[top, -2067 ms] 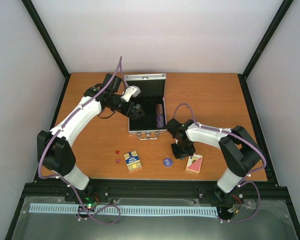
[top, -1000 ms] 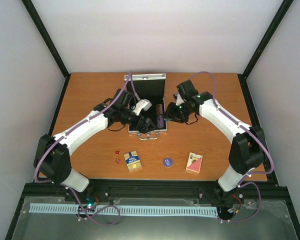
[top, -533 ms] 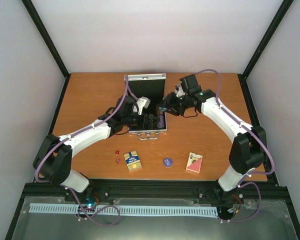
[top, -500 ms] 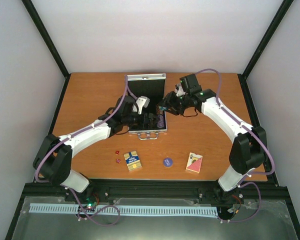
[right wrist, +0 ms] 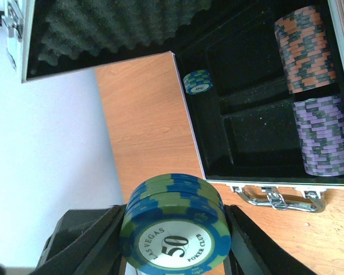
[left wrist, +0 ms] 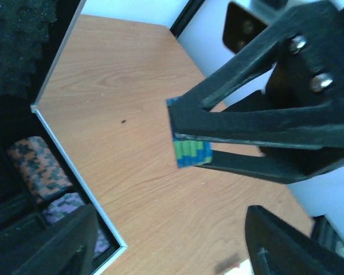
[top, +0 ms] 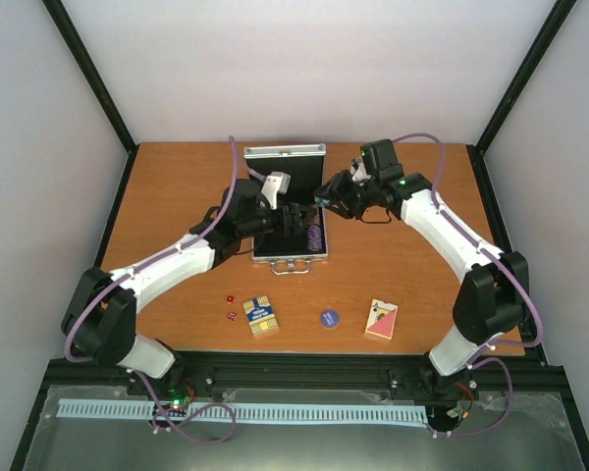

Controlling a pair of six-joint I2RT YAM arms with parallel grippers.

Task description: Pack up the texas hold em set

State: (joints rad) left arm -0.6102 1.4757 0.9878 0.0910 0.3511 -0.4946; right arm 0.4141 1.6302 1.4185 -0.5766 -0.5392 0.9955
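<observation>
A brown wooden surface is seen inside white walls and a black frame. The small silver aluminium case is set open at the far middle, with its foam-lined lid raised. Inside it, an orange-and-grey chip stack and a purple chip stack are laid on their sides along one edge, end to end. A small blue-green stack is placed in a corner of another compartment.

A stack of blue-green poker chips, marked with a 50, is clamped between the fingers of the right gripper, which is held above the case's right edge. The left gripper is held over the case facing it, its fingers spread apart with nothing between them.

Nearer the arm bases, well apart from the case, a row is formed on the surface by the tiny red dice, the blue-yellow card deck, the blue disc and the red card deck.
</observation>
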